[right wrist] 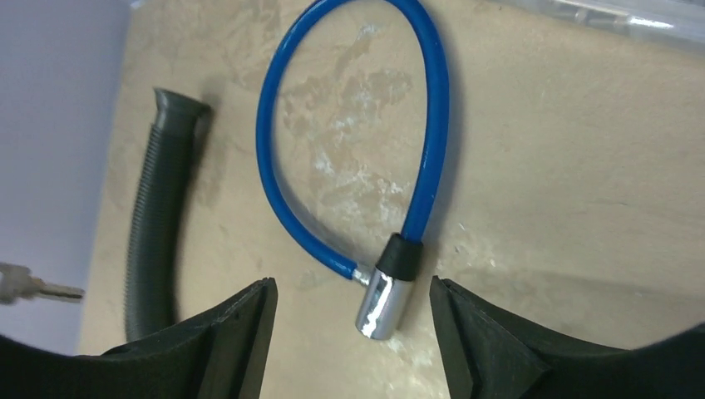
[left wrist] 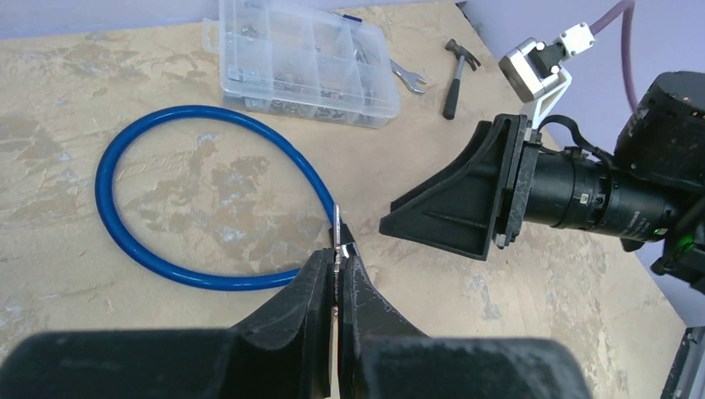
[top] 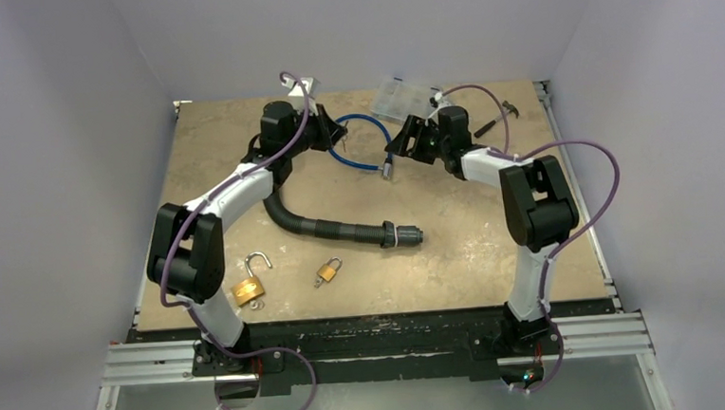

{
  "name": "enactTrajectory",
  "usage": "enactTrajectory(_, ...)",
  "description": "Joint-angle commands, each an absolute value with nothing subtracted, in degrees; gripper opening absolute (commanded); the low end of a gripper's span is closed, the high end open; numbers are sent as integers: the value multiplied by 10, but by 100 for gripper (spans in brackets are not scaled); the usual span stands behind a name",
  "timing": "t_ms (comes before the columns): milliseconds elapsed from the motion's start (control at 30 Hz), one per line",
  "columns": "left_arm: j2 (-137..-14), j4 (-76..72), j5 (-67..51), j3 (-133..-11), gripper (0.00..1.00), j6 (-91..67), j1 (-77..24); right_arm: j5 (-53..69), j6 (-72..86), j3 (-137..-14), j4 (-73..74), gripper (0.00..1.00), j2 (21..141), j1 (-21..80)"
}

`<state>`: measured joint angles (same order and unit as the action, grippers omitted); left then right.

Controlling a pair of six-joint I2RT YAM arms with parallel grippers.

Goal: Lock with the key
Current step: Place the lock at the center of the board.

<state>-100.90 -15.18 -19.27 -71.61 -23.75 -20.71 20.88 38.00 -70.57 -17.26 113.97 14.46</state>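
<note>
Key (left wrist: 337,229) pinched edge-on between left jaws, these closed tight on it, thin blade poking out past fingertips (left wrist: 316,281). Held up off table (left wrist: 515,332), over near side of blue cable lock (left wrist: 150,249) and apart from it. Same key (right wrist: 37,289) at far left edge of right wrist view, blurred, blade pointing toward middle of frame.

Right jaws wide apart, nothing between them, hanging above lock head (right wrist: 382,295). Lock head a silver barrel with black collar, lying flat on table, framed between both fingers (right wrist: 237,341) and touching neither. Cable looping away from collar and round again to a thin end right against side of barrel; seated or only alongside, cannot tell.

From left wrist view, right jaws side-on at right, pointed tips about level with key and near it, a small gap between.

Black corrugated hose (top: 341,227) nearer arm bases, curving from under left arm toward middle of table, coupling at its right end. Two brass padlocks close to near edge: larger padlock (top: 249,288) with shackle swung open, smaller padlock (top: 327,271) just to its right. Clear organiser box (left wrist: 303,58) at far edge beyond cable loop, with wrench (left wrist: 407,76) and hammer (left wrist: 456,75) just beside it.
</note>
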Motion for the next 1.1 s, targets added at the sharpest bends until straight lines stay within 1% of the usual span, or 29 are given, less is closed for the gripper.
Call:
enactTrajectory(0,-959,-164,-195,-695,0,-213,-207,195,203,-720,-67,73,1086,146)
enactTrajectory(133,-955,-166,-200,-695,0,-215,-207,187,155,-734,-30,71,1105,151)
enactTrajectory(267,-954,-167,-199,-695,0,-215,-207,196,147,-745,-27,63,1124,162)
enactTrajectory(600,-959,-175,-197,-691,0,-221,-200,229,175,-815,-69,60,1212,184)
enactTrajectory(733,-974,-179,-200,-702,0,-231,-194,290,221,-864,-125,51,1273,189)
enactTrajectory(800,-985,-180,-199,-710,0,-229,-192,300,243,-888,-149,49,1298,198)
enactTrajectory(900,-999,-178,-195,-724,0,-224,-191,314,264,-928,-172,49,1324,211)
enactTrajectory(1000,-1017,-182,-193,-734,0,-225,-189,303,295,-950,-201,54,1333,215)
enactTrajectory(1067,-1031,-182,-195,-743,0,-226,-188,302,304,-957,-217,60,1331,214)
